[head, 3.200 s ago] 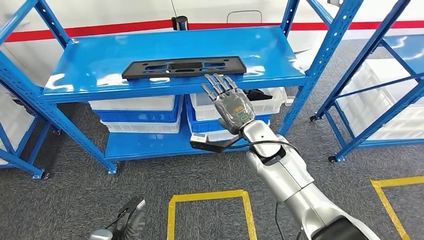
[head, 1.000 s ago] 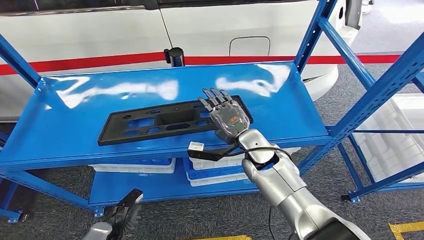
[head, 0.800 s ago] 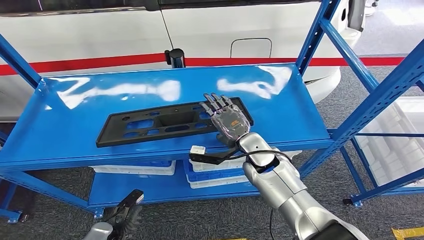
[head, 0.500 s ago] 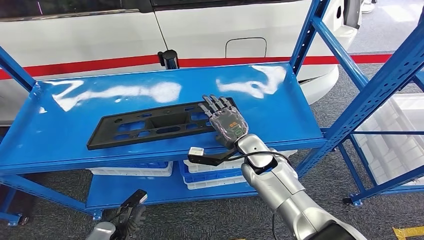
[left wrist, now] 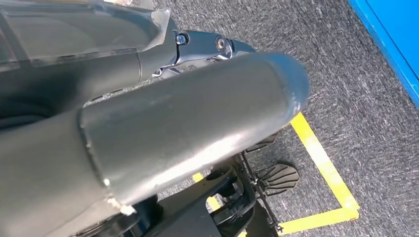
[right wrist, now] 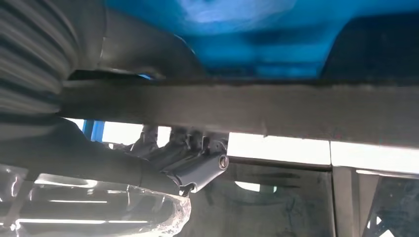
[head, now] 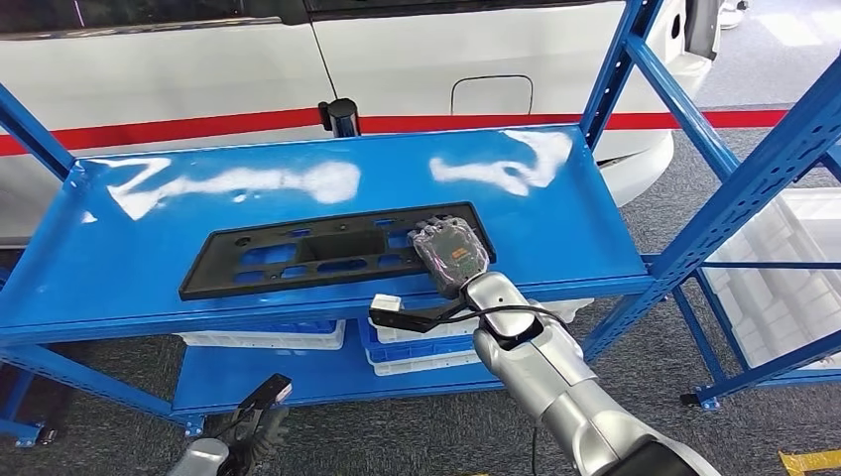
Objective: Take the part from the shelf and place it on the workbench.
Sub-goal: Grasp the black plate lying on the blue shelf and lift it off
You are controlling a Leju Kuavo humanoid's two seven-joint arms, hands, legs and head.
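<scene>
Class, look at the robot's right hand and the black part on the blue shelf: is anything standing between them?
Nothing visible does. The right hand is already on the near right end of the black part, which lies flat on the blue shelf.

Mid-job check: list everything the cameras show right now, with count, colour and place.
part: one, black, flat on the top shelf.
shelf: one, blue, in front of the robot.
bins: several, white and blue, lower level.
second rack: one, blue, to the right.
vehicle: one, white with a red barrier belt in front of it, behind the shelf.
floor tape: yellow, on grey carpet.
right robot hand: over the part's right end.
left robot hand: low, near the floor.
</scene>
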